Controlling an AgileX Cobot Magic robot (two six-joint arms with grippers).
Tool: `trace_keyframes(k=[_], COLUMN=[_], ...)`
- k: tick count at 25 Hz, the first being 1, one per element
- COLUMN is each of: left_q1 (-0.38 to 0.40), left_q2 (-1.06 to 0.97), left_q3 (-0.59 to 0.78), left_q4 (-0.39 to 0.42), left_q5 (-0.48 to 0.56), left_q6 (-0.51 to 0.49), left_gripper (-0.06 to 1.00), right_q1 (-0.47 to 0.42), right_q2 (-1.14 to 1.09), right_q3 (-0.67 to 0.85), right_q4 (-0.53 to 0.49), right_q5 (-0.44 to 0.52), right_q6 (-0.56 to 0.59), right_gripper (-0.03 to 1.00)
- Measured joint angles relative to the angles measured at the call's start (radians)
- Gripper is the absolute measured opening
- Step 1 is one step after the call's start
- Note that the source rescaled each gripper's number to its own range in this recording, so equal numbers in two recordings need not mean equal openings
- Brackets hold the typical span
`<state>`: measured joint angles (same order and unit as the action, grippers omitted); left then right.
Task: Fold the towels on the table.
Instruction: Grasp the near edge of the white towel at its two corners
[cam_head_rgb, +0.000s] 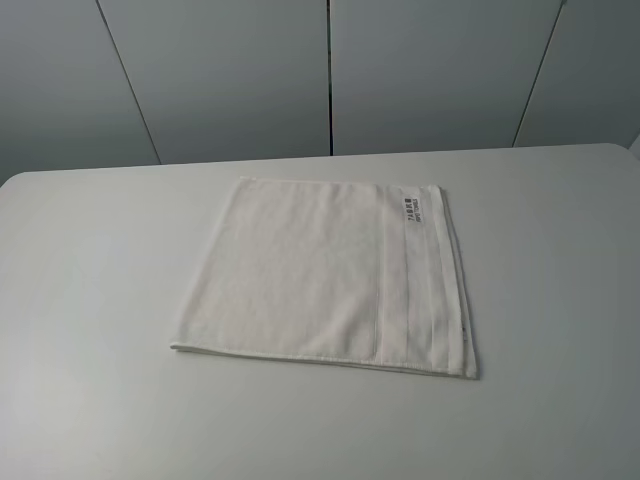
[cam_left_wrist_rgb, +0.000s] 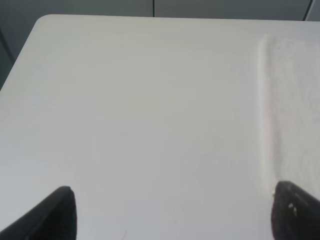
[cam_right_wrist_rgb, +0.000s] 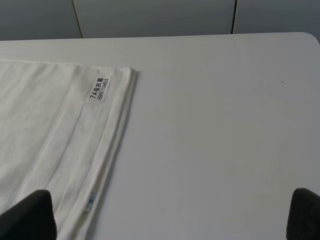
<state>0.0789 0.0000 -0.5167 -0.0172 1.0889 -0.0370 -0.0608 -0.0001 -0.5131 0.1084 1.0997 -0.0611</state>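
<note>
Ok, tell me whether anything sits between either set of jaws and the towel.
Nothing visible does. The towel lies flat, and both wrist views show only bare table between the open jaws and its edges.

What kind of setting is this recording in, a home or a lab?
Probably a lab or test room rather than a home: a large plain white table, plain grey wall panels behind it, and one white towel laid flat on it.

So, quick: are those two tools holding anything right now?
Left tool: open, holding nothing.
Right tool: open, holding nothing.
</note>
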Motion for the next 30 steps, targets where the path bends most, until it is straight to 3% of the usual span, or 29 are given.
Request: trace_keyframes(k=[30], left_q1=[0.000], left_q2=[0.000], left_q3=[0.000], left_q4=[0.000], left_q5=[0.000], left_q6=[-0.002], left_gripper=[1.00], right_q1=[0.000], right_q2=[0.000], right_q3=[0.000], right_q4=[0.000], right_q5=[0.000], right_q6=[0.000], right_gripper=[1.00])
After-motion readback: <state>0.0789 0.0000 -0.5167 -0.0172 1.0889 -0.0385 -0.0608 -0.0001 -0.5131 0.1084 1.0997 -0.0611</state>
